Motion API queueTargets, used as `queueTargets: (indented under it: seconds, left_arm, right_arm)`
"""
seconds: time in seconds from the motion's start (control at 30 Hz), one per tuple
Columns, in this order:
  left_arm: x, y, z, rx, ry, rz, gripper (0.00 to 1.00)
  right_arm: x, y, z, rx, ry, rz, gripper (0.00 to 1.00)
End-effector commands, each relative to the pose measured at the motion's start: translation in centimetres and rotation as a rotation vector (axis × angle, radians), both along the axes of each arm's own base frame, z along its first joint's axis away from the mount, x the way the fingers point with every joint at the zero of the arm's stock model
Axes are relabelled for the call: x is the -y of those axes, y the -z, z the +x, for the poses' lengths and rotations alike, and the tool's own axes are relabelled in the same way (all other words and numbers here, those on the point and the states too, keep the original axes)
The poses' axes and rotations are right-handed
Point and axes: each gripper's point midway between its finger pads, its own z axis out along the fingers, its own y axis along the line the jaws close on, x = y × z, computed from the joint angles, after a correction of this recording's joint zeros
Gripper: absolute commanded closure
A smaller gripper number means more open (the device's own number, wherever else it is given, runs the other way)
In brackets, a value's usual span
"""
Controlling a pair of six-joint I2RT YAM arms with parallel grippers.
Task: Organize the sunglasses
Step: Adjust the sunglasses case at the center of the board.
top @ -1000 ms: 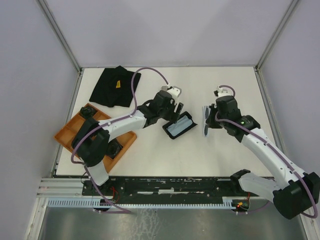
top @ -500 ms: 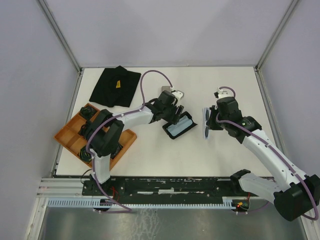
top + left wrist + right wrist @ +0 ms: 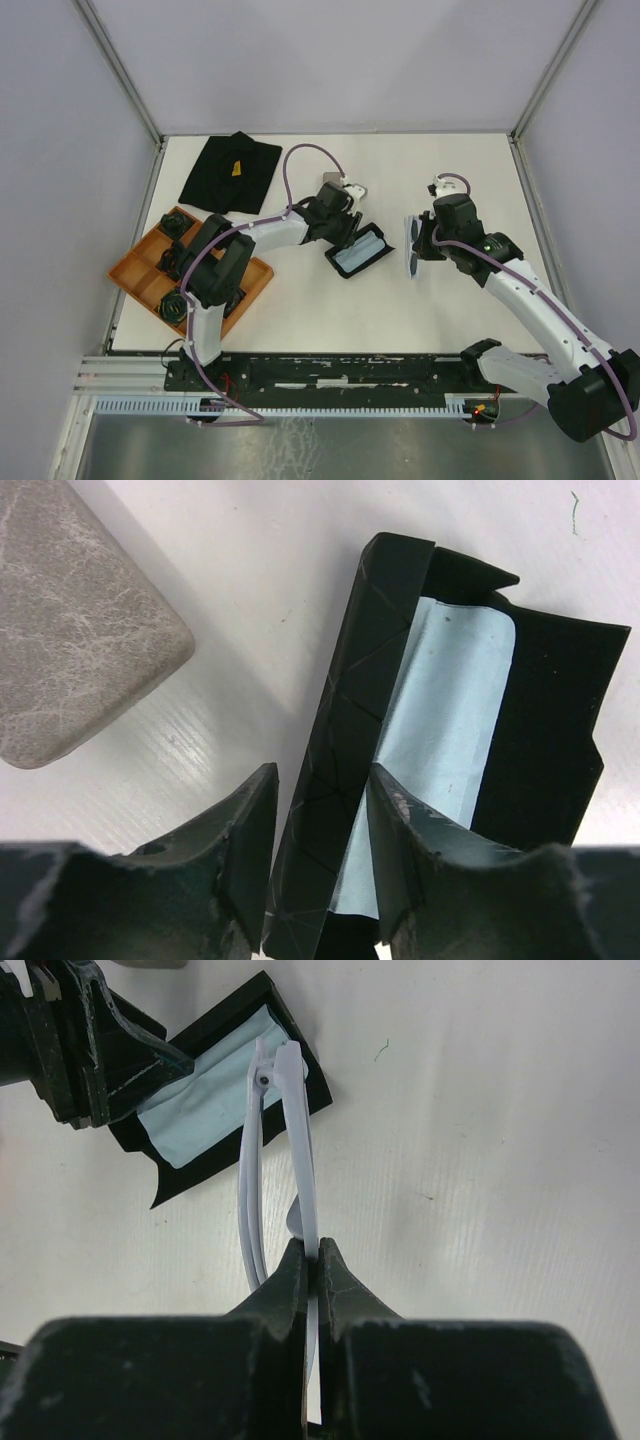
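Sunglasses [image 3: 409, 250], pale-framed, hang clamped in the right pincer [image 3: 314, 1250], awaiting casing; the left pincer [image 3: 320, 810], jaws narrowly astride the black case [image 3: 345, 710] wall, must likely steady it first.

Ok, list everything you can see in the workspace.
Pale lavender-white thin-framed folded sunglasses: one, held above the table, right of centre.
Black oblong folding case: one, open, table centre.
Light blue cloth: one, inside the black case.
Grey oblong case: one, beside the black case.
Black fabric: one, far left corner.
Orange compartment tray: one, left edge; dark items inside, unidentifiable.
White table: one, under everything.
Left gripper: one, black, jaws astride the black case's side wall.
Right gripper: one, black, shut on the sunglasses.
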Motion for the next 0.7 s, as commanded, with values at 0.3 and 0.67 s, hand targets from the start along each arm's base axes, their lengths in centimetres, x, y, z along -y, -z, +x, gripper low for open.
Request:
queueTargets:
  seconds: [0.3, 0.67]
  left_arm:
    - [0.5, -1.7, 0.8, 0.043, 0.023, -0.032, 0.63]
    - [-3.0, -2.2, 0.9, 0.044, -0.237, 0.013, 0.68]
  right_arm:
    - [-0.2, -0.5, 0.4, 0.030, 0.000, 0.022, 1.00]
    - [-0.9, -0.1, 0.6, 0.016, 0.027, 0.078, 1.00]
